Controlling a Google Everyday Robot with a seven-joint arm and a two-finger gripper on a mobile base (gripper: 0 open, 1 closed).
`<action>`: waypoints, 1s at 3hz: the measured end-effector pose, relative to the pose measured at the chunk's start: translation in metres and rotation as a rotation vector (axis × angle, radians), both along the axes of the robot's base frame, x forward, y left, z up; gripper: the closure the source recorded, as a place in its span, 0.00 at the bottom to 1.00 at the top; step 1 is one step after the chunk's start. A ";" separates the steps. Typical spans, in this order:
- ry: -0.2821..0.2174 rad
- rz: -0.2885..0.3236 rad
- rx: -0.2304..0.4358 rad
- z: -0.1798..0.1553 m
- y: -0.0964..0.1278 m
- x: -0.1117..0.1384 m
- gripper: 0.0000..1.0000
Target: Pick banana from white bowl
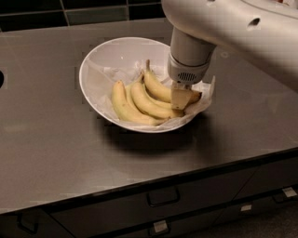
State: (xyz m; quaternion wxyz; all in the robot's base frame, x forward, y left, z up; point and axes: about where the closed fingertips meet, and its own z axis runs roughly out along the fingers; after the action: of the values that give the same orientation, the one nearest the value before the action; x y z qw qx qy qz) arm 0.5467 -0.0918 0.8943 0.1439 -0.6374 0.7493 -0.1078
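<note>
The white bowl (100, 69), lined with crumpled white paper, sits on the dark counter and holds a bunch of bananas. The banana (156, 87) is the rightmost and most golden one. Its thin stem points up toward the back and its dark tip (197, 96) pokes out at the right. My gripper (180, 98) reaches straight down from the white arm into the bowl's right side and sits at the banana's right end, hiding part of it. The paler bananas (135, 103) lie to the left, side by side against it.
The grey counter (56, 153) has its front edge just below the bowl, with drawers and handles (163, 197) underneath. A dark tiled wall (70, 11) runs along the back. The white arm (233, 28) spans the upper right over the counter.
</note>
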 end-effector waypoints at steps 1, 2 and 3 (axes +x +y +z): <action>-0.005 0.001 -0.002 0.001 0.000 -0.001 0.44; -0.031 0.002 -0.007 0.011 0.002 -0.003 0.43; -0.063 -0.011 0.010 0.022 0.004 -0.012 0.44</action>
State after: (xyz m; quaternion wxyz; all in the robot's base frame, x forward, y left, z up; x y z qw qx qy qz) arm 0.5345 -0.0881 0.9159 0.1700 -0.6290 0.7483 -0.1247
